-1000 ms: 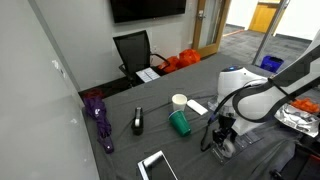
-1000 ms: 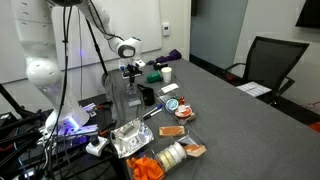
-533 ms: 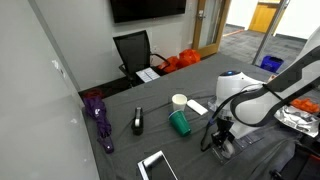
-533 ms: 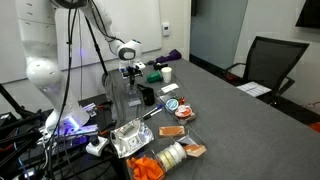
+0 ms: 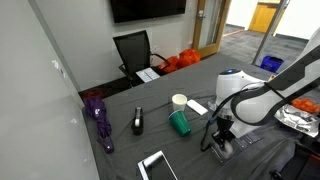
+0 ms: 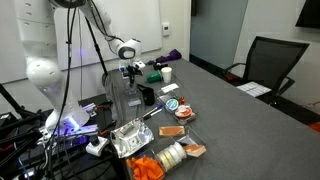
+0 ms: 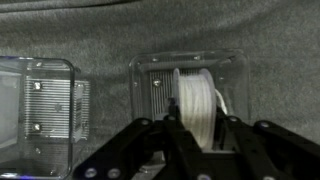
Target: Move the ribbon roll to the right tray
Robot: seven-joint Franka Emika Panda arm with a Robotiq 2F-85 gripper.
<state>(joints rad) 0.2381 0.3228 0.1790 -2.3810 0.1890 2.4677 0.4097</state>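
In the wrist view the ribbon roll [image 7: 196,100], a pale silvery ring seen edge-on, stands upright between the black fingers of my gripper [image 7: 200,126], which is shut on it. The roll sits inside a clear plastic tray [image 7: 190,58]; a second clear tray [image 7: 45,110] lies to its left. In both exterior views the gripper [image 5: 222,140] [image 6: 131,78] points down into the clear trays [image 6: 124,97], and the roll is partly hidden by the fingers there.
A green cup [image 5: 180,123] and a white cup [image 5: 179,101] stand close to the gripper. A black object [image 5: 138,121], a purple umbrella [image 5: 98,115] and a tablet [image 5: 157,165] lie further off. A teal disc, a red disc [image 6: 173,102], spools, a silver bag and something orange fill the table's near end.
The jaws have come together onto the ribbon roll. The arm has hardly moved.
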